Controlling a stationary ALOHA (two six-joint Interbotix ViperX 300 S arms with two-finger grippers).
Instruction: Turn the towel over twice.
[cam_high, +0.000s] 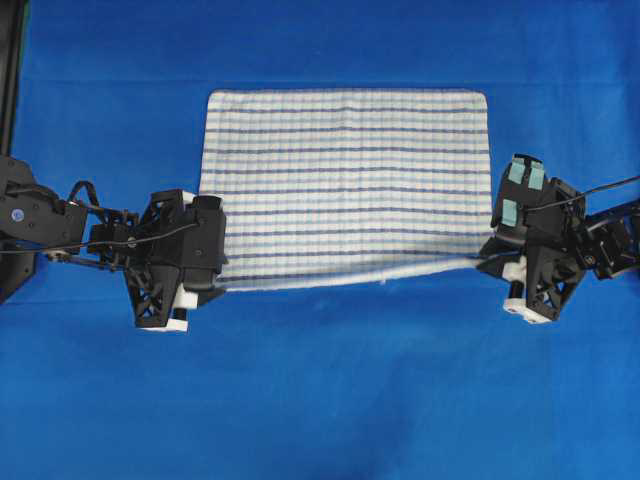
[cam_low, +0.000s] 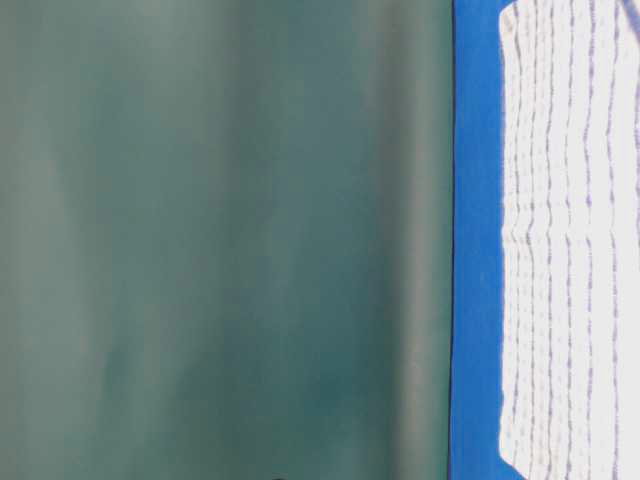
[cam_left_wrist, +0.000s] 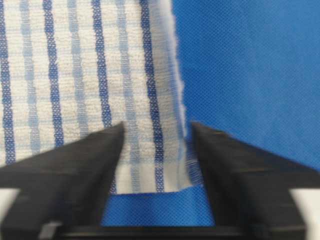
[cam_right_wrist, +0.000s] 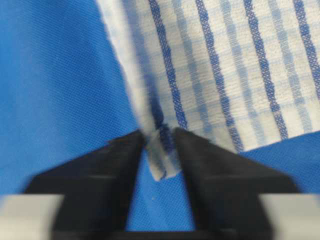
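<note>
A: Status? The towel (cam_high: 345, 185) lies flat on the blue cloth (cam_high: 320, 400) except for its raised near edge.

B: Release step. Left gripper (cam_left_wrist: 155, 150) and right gripper (cam_right_wrist: 160, 150) stand parted, straddling its near corners. Next: regrip, flip.

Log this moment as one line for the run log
left gripper: open, straddling towel corner | right gripper: slightly parted around other near corner | towel: flat on blue cloth except for raised near edge

Black lattice arms (cam_high: 160, 262) — white tips
</note>
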